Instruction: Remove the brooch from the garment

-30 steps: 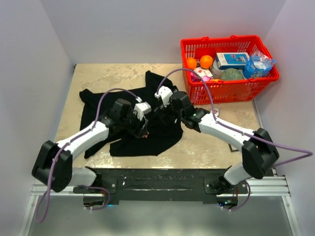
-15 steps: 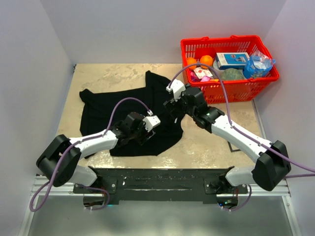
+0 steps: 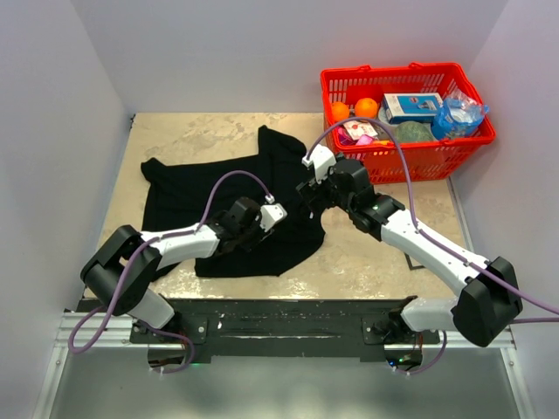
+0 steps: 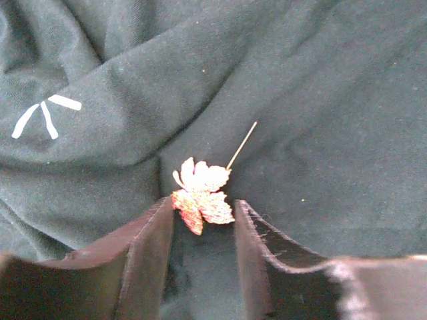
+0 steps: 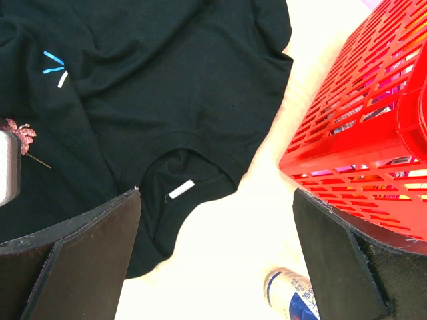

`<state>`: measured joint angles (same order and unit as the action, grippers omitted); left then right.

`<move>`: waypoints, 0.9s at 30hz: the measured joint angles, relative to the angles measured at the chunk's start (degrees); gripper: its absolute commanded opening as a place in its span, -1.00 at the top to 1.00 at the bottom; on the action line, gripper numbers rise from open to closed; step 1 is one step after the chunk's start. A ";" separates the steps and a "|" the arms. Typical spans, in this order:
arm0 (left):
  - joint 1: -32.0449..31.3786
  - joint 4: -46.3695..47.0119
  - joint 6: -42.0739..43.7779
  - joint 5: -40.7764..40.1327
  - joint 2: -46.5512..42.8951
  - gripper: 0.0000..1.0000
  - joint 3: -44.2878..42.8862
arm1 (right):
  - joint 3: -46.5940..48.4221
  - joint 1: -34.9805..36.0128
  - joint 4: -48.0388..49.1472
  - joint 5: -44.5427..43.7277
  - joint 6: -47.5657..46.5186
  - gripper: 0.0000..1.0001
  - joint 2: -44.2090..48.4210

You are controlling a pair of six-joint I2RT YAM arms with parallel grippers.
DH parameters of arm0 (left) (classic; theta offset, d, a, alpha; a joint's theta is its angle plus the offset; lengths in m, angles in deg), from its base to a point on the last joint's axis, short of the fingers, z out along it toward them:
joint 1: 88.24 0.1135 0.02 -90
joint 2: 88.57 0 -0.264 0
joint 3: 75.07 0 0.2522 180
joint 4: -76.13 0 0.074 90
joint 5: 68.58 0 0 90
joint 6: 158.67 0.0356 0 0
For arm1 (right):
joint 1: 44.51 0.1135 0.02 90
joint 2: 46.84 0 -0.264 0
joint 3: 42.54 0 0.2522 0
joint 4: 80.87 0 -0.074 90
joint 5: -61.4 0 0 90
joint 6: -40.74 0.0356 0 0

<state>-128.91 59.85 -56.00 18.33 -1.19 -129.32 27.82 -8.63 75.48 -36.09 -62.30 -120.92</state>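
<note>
The garment (image 3: 201,192) is a black T-shirt spread on the table, with its white neck label (image 5: 181,190) in the right wrist view. The brooch (image 4: 200,197) is a small red and gold leaf with a thin pin slanting up to the right, lying on the cloth (image 4: 320,100). My left gripper (image 4: 203,210) has its two fingertips against the leaf's lower edges, one on each side. In the top view the left gripper (image 3: 259,234) is low over the shirt's near part. My right gripper (image 5: 217,200) is wide open above the collar with nothing in it. The brooch (image 5: 13,130) also shows at that view's left edge.
A red plastic basket (image 3: 410,161) with oranges, a box and packets stands at the back right, close to the right gripper (image 3: 307,194). A blue and white can (image 5: 290,293) lies on the table under the right gripper. Grey walls enclose the table.
My left gripper moved down over the shirt's near part and its jaws narrowed around the brooch. My right gripper drew back toward the basket and stayed wide open.
</note>
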 measured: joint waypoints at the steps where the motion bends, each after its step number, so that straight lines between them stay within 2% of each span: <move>1: 0.00 -0.35 0.04 -0.24 0.00 0.26 -0.15 | 0.00 -0.07 0.02 0.00 0.02 -0.97 0.00; 9: 0.02 -2.21 0.42 -0.81 0.00 0.49 -1.42 | -0.02 -0.33 0.04 0.39 0.17 -0.96 0.00; 12: 0.04 -2.49 0.48 -0.81 0.15 0.67 -1.97 | -0.09 -0.33 0.04 0.92 0.33 -0.96 -0.02; 15: 0.31 -2.38 0.52 -1.25 0.48 1.00 -3.23 | -0.09 -0.33 0.07 1.03 0.46 -0.96 -0.02; 27: 3.26 -4.07 0.59 1.90 0.46 1.00 -6.49 | -0.09 -0.70 0.09 1.05 0.63 -0.96 -0.55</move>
<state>-125.65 55.78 -55.41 20.23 -0.73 -135.81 27.73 -9.33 75.57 -35.04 -61.66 -121.47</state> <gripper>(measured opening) 0.018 0.982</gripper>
